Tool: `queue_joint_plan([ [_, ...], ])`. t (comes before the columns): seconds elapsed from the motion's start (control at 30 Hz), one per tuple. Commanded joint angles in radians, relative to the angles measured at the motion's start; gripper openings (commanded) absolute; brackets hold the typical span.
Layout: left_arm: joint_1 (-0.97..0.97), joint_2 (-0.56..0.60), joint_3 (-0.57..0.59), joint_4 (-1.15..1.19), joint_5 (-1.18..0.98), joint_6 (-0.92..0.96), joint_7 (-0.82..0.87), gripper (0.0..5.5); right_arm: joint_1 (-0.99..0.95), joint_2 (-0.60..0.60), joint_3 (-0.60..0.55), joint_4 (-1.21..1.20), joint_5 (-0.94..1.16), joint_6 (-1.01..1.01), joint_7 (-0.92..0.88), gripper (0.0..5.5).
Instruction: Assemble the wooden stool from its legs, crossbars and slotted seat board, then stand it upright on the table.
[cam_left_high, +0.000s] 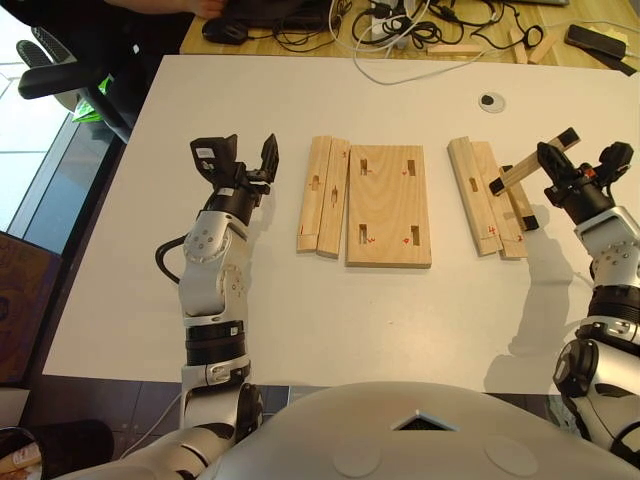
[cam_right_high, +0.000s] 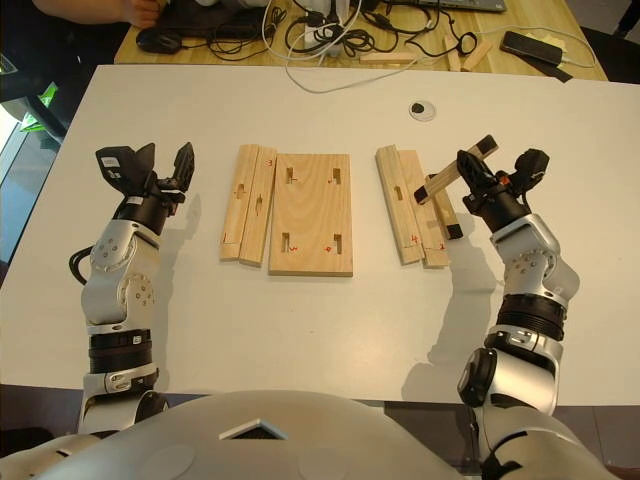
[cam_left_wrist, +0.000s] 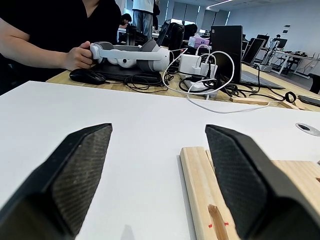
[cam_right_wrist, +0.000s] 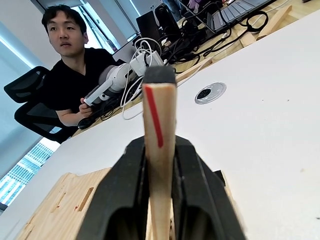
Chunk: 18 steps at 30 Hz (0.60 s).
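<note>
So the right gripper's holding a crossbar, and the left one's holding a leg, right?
Not quite. The right gripper does hold a crossbar, but the left gripper is open and empty, beside the legs; the left wrist view shows it.

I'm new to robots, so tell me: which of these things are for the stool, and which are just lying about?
For the stool: seat board, legs, crossbar in the right gripper.
Lying about: cables, mouse, phone, headset.
</note>
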Motion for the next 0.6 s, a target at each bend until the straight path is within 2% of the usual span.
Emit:
queue_joint_plan([
  [0.03, -0.013, 0.0, -0.003, 0.001, 0.001, 0.004, 0.001, 3.43, 0.003, -0.006, 0.002, 0.008, -0.024, -0.022, -0.004, 0.4],
  [0.13, -0.014, -0.002, -0.005, 0.004, 0.002, 0.002, 0.002, 3.43, -0.001, -0.009, 0.005, 0.018, -0.037, -0.04, -0.002, 0.4],
  [0.37, -0.014, -0.005, -0.005, 0.005, 0.003, -0.002, 0.004, 3.43, 0.04, -0.023, 0.091, -0.012, -0.152, -0.138, 0.026, 0.4],
  [0.6, -0.027, -0.005, -0.006, 0.025, 0.002, -0.012, 0.0, 3.43, 0.139, -0.011, 0.222, -0.005, -0.319, -0.347, 0.025, 0.4],
])
